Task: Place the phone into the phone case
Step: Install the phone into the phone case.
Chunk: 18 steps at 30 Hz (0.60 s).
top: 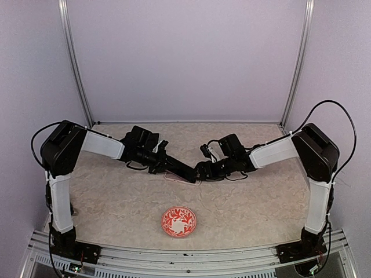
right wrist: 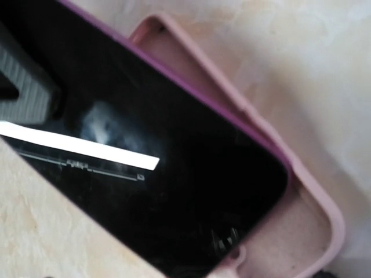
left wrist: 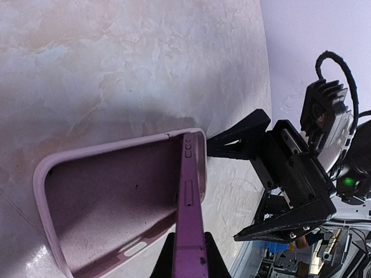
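The purple phone (left wrist: 191,214) with a black screen (right wrist: 145,145) is held on edge and tilted, its far end down inside the pink phone case (left wrist: 104,197), which lies open side up on the table. My left gripper (left wrist: 190,263) is shut on the phone's near end, one finger on each face. In the top view the phone (top: 177,169) slopes down from the left gripper (top: 164,162) into the case (top: 186,179). My right gripper (left wrist: 223,188) is open at the case's far end, one fingertip (left wrist: 217,141) next to its corner. The phone's screen (right wrist: 316,197) fills most of the right wrist view; the right fingers are hidden there.
A red patterned plate (top: 178,222) sits near the table's front edge, between the two arm bases. The marbled tabletop (top: 261,202) is bounded by white walls and metal posts at the back.
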### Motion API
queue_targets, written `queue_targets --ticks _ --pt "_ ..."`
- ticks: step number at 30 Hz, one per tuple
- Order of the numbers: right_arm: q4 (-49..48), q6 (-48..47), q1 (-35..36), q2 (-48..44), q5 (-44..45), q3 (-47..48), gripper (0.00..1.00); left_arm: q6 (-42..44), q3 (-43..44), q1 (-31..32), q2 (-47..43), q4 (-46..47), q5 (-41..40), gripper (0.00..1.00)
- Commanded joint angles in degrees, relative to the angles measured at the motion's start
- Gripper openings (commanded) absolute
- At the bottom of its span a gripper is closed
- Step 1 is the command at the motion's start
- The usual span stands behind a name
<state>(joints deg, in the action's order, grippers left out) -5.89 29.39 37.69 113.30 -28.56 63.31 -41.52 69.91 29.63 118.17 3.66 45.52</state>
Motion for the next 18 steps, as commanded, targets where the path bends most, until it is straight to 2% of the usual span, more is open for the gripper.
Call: queue_targets --ticks 1,8,18 --pt "1.05 -0.89 -0.08 3.04 -1.16 2.83 0.95 1.43 0.96 0.26 1.68 -1.79 3.14 0.0" --pt "1.58 -1.13 0.04 5.35 -1.5 5.8 0.98 -0.4 -0.05 0.41 1.01 -0.87 2.67 0.0" --pt "2.4 -0.22 1.39 1.51 1.73 2.13 0.98 -11.01 -9.2 1.93 -6.25 6.96 -10.96 0.0"
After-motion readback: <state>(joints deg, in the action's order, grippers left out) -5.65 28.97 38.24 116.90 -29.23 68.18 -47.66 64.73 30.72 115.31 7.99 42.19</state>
